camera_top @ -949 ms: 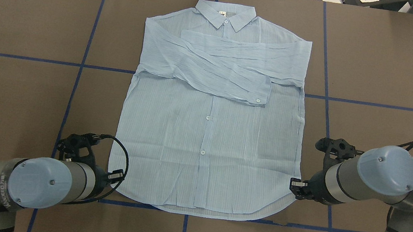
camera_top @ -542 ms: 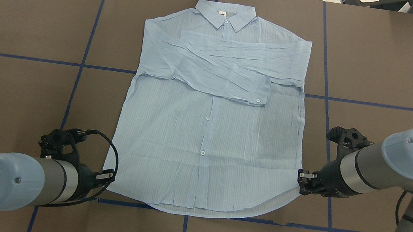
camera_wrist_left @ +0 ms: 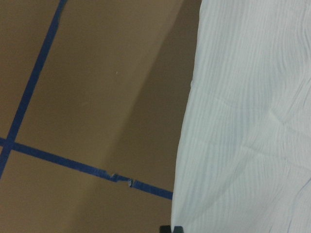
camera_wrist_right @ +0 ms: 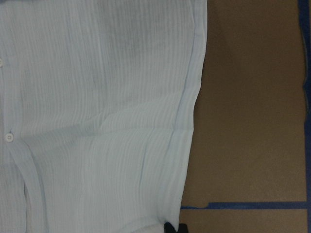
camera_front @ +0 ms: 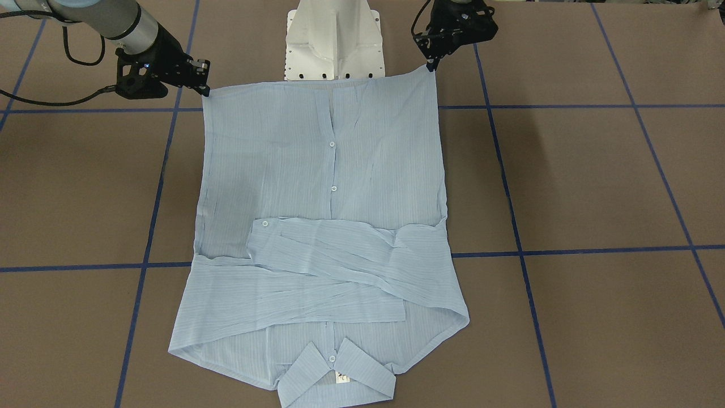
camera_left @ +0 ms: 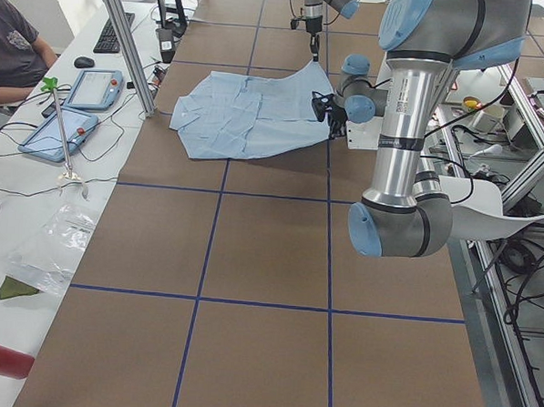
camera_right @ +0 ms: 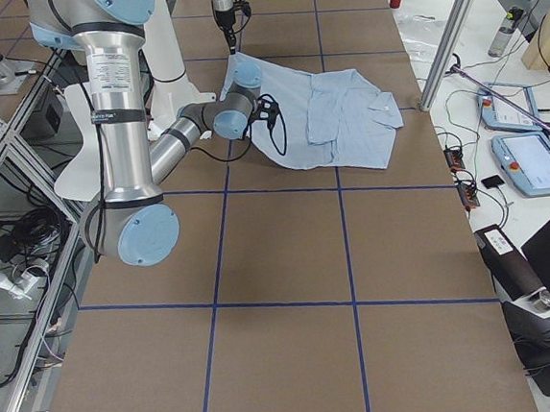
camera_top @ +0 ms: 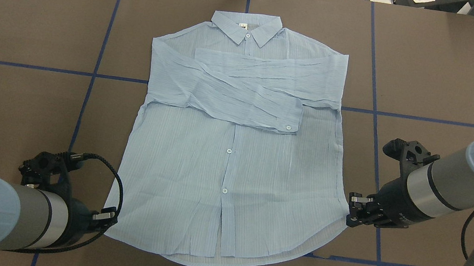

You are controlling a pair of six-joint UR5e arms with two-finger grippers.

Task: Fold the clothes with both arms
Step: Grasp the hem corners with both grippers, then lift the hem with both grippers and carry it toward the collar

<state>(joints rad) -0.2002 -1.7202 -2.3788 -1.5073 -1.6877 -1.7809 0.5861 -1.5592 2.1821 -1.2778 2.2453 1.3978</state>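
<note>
Light-blue shirt (camera_top: 233, 164) is mid-table, hem end lifted off the table, buttons up, sleeves crossed over the chest, collar (camera_top: 245, 26) at 12 o'clock. Left gripper (camera_top: 110, 219) at 7 o'clock has its fingers closed on the hem corner. Right gripper (camera_top: 350, 210) at 4 o'clock is likewise pinched onto the opposite hem corner. Brown table (camera_top: 14, 122), blue tape lines (camera_top: 21, 65).

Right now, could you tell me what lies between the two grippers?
Only the hem of the shirt spans between left gripper and right gripper, per the overhead view.
</note>
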